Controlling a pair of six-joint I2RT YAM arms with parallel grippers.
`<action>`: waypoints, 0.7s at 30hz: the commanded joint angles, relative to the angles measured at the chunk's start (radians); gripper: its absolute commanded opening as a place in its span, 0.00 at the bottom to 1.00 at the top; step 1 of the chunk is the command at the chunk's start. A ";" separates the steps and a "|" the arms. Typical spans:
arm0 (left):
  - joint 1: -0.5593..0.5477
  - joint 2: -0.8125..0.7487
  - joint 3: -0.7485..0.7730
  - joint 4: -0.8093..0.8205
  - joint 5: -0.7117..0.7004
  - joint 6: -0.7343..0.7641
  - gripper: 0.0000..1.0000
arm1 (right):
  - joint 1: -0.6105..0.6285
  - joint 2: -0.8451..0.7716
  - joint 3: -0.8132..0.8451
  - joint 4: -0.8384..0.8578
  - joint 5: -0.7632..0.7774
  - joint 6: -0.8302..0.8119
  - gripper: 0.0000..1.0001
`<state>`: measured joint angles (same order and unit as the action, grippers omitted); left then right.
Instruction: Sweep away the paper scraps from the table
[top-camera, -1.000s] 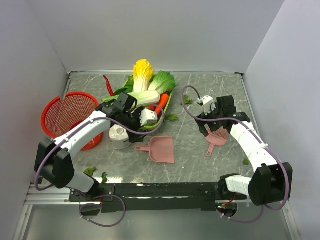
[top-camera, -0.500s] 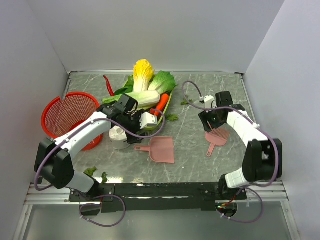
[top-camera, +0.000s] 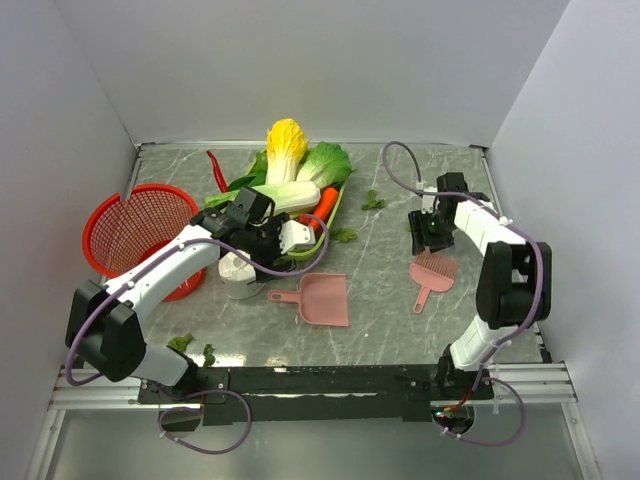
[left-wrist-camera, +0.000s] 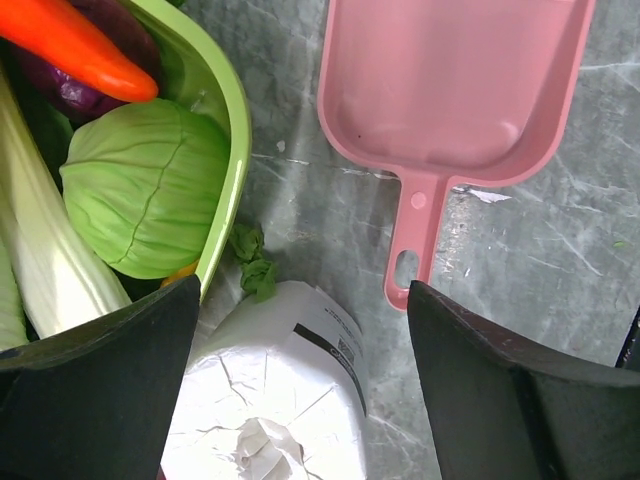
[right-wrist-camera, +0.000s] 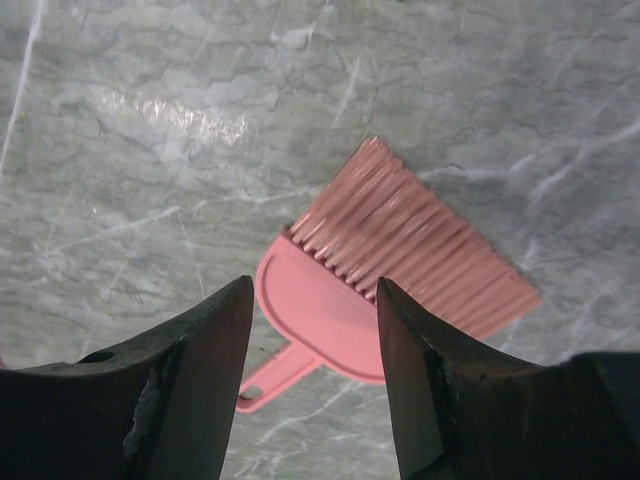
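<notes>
Centre-right, the right gripper (right-wrist-camera: 312, 290) hangs partly closed above the brush (right-wrist-camera: 400, 245), likely to grasp it; the left gripper (left-wrist-camera: 300, 300) gapes near the dustpan (left-wrist-camera: 455, 90).

For the left arm (top-camera: 150, 275): rooted at the near edge, well left of the pink dustpan (top-camera: 322, 299), folded back at the shoulder, then stretched away and rightward along a white forearm. Ends in the left gripper (top-camera: 268, 248), just beyond and left of the dustpan's handle, pointed downward. Dark fingers (left-wrist-camera: 100, 390) set wide apart, closed on nothing.

For the right arm (top-camera: 510, 290): rooted at the near edge, right of the dustpan, raised steeply to a black elbow, then angled away and leftward. Turns down at the wrist into the right gripper (top-camera: 425, 235), right of the dustpan and farther back. Fingers (right-wrist-camera: 190, 380) partly closed, gripping nothing.
</notes>
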<state>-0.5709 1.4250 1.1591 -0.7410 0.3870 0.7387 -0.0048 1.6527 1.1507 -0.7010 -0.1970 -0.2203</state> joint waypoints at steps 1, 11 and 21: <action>-0.003 -0.034 0.007 0.035 -0.002 -0.015 0.88 | -0.021 0.061 0.072 -0.032 -0.039 0.082 0.59; -0.003 0.017 0.036 -0.050 -0.057 0.005 0.89 | -0.026 0.170 0.106 -0.009 -0.081 0.124 0.57; 0.003 0.058 0.025 -0.035 -0.054 -0.058 0.90 | 0.054 0.274 0.175 -0.021 -0.091 0.118 0.46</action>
<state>-0.5709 1.4620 1.1675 -0.7700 0.3309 0.7094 -0.0063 1.8965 1.2659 -0.7227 -0.2691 -0.1062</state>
